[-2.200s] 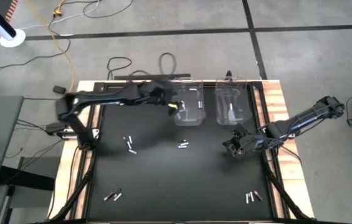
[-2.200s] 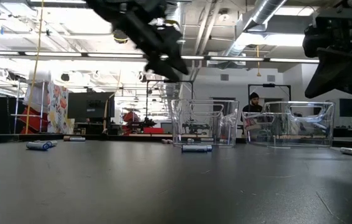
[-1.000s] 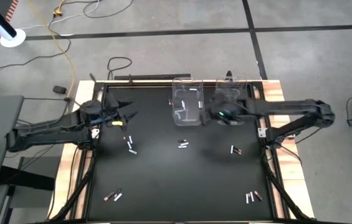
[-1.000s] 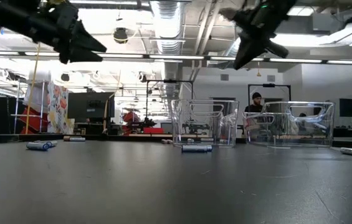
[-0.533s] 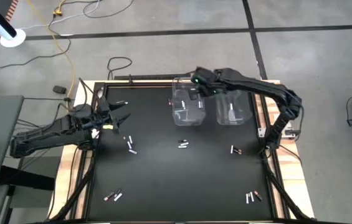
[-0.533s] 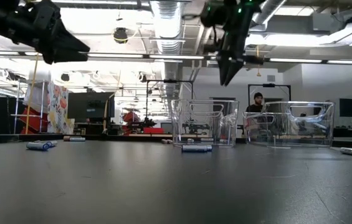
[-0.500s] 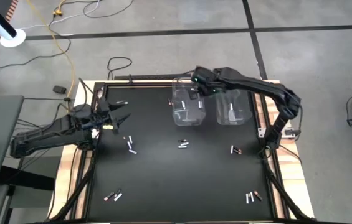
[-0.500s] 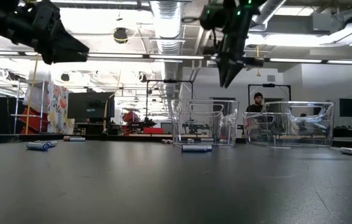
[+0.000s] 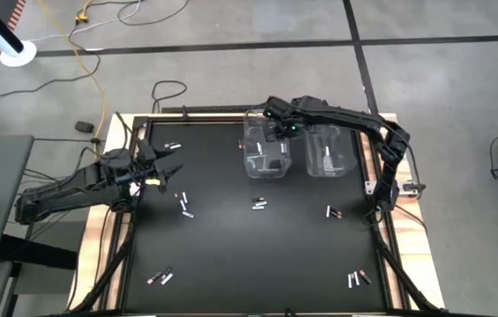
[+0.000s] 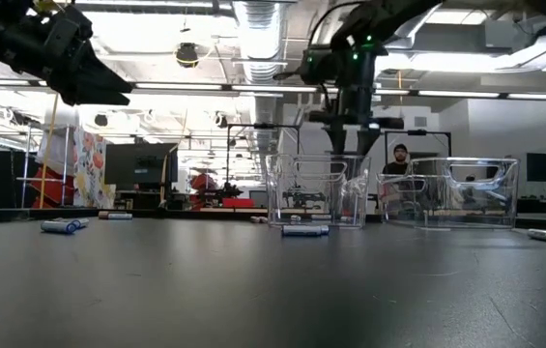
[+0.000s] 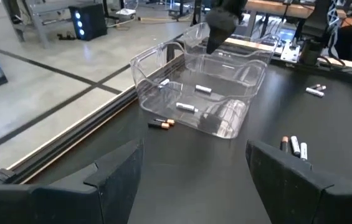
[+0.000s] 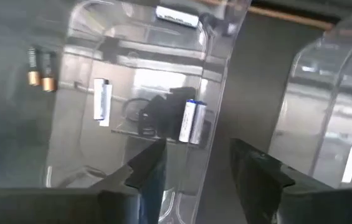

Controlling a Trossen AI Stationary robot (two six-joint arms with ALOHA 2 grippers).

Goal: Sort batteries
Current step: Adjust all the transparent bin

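Small batteries lie scattered on the black table [image 9: 231, 246]: white and copper-and-dark ones in pairs [image 9: 184, 204] [image 9: 259, 204] [image 9: 334, 212] [image 9: 159, 276] [image 9: 359, 278]. Two clear bins stand at the far edge. My right gripper [image 12: 194, 171] hangs open above the left bin [image 9: 264, 151], fingers pointing down, holding nothing. White batteries [image 12: 192, 121] [image 12: 103, 98] lie on that bin's floor. The right bin [image 9: 330, 151] also holds batteries. My left gripper [image 11: 194, 177] is open and holds nothing, up over the table's left part [image 9: 165, 170].
A copper-and-dark pair [image 11: 162, 123] lies on the table just outside the left bin's wall. More batteries lie near the far left corner [image 9: 172, 145]. Wooden rails [image 9: 390, 141] edge the table. A person [image 10: 395, 155] shows in the room beyond.
My right gripper has swung from in front of the right bin toward the table's far edge, come over the left bin, tipped its fingers to point down and opened. My left arm has pulled back toward the table's left edge.
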